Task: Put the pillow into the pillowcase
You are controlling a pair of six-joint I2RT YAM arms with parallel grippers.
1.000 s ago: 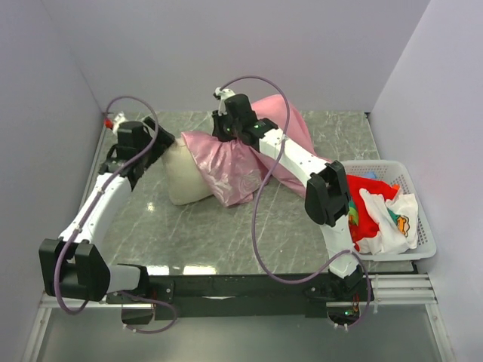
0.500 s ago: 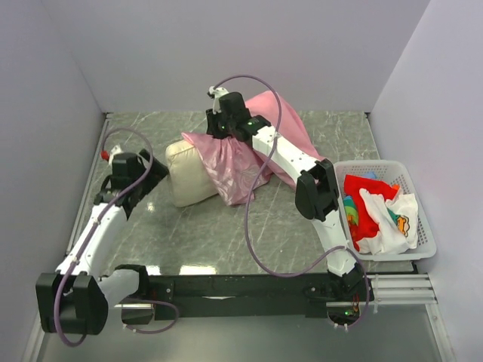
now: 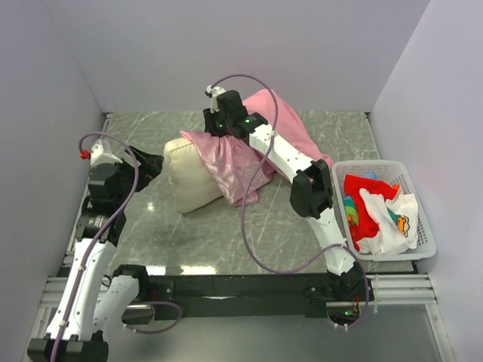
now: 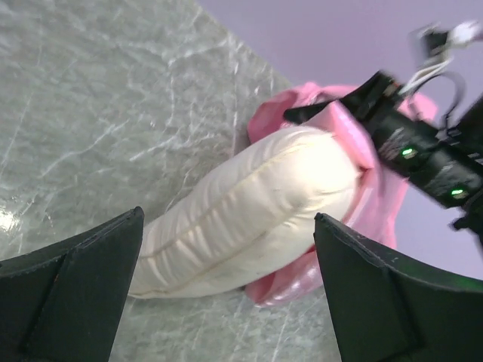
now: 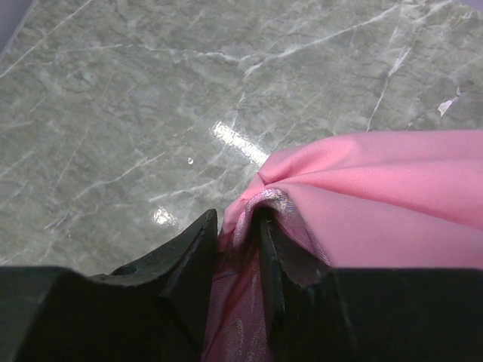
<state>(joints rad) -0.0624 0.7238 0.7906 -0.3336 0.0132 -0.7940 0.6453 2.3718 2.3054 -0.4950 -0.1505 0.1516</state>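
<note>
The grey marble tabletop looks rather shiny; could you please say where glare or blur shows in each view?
Top external: white glare patches on the grey marble tabletop near the arms' bases. Right wrist: a bright streak on the marble beyond the sharp pink shiny pillowcase. Left wrist: the black right arm looks smeared, the soft cream pillow crisp.

High rear overview; two close wrist views, all sharing the pillowcase (image 3: pixel 232 167).

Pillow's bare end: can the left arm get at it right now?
Probably yes. The open left gripper faces the pillow at its uncovered end, with only table between them; the pillowcase covers just the far end.
</note>
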